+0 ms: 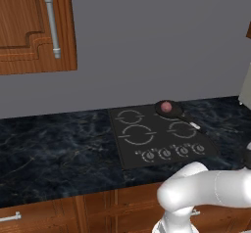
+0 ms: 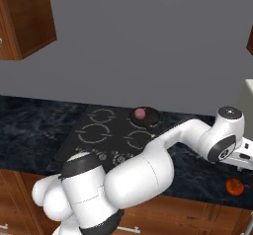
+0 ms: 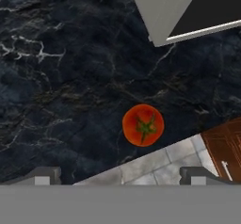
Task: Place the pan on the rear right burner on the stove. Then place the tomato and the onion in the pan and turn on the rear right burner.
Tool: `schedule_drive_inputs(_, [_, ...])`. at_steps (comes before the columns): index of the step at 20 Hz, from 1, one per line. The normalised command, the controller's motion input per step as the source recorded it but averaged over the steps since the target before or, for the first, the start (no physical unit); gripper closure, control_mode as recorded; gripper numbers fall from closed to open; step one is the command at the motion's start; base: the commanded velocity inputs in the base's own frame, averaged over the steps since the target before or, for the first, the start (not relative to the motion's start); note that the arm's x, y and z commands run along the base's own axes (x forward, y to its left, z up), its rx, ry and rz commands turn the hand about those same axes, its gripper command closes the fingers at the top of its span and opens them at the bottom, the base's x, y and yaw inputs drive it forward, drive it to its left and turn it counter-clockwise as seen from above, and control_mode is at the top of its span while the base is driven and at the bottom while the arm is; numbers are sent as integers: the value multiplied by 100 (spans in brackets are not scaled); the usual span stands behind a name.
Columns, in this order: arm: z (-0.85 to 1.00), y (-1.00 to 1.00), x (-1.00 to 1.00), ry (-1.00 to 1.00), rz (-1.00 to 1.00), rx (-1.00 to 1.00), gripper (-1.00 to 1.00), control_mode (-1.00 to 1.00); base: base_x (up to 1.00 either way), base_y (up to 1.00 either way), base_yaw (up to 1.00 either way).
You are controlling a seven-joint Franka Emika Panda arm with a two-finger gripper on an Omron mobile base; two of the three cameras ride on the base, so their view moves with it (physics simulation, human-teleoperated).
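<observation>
The black pan (image 1: 172,110) sits at the stove's (image 1: 147,151) rear right corner, covering the rear right burner's ring, its handle pointing toward the front right. The pinkish onion (image 1: 166,106) lies inside the pan (image 2: 147,116), also seen as the onion (image 2: 140,113) in the right base view. An orange-red tomato (image 2: 234,186) rests on the dark counter far right of the stove, near the front edge. My arm stretches out to the right above it. In the hand view my gripper (image 3: 121,176) is open, with the tomato (image 3: 143,124) still on the counter well below it, untouched.
A pale grey appliance (image 3: 160,11) stands on the counter beyond the tomato, also seen at the right edge as the appliance (image 2: 247,105). The counter's front edge, floor tiles (image 3: 155,164) and a wooden cabinet door (image 3: 226,152) lie close beside the tomato. Four knobs (image 1: 169,152) line the stove front.
</observation>
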Motion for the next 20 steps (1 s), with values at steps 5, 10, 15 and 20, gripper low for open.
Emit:
schedule_drive_inputs(5, [-25,-11,9,0,0,0,-100,-100,0,0,0])
schedule_drive_inputs(10, [-22,-11,10,0,0,0,-100,-100,0,0,0])
schedule_drive_inputs(15, [-25,-15,9,0,0,0,-100,-100,0,0,0])
schedule_drive_inputs(20, [-24,-23,13,0,0,0,-100,-100,0,0,0])
